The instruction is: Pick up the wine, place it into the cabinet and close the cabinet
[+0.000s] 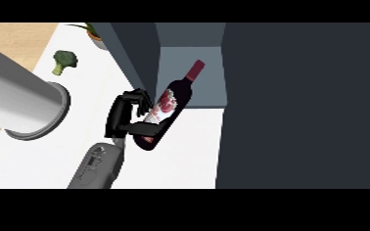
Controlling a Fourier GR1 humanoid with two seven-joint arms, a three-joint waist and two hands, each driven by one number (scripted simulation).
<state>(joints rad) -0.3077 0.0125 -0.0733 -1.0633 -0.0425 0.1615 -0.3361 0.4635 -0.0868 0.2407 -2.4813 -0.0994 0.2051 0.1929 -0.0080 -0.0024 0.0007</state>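
a dark wine bottle (168, 108) with a red cap and a red and white label is held tilted, its neck pointing up and to the right into the open cabinet (189, 73), its base hanging over the white counter (180, 151). the left hand (127, 115) is curled around the lower half of the bottle from its left side, fingers and thumb gripping it; the right hand does not show. a broccoli floret (63, 60) lies on the counter at upper left, a grey cylindrical pot (29, 103) sits at the left edge, and a dark cabinet door (296, 107) fills the right side.
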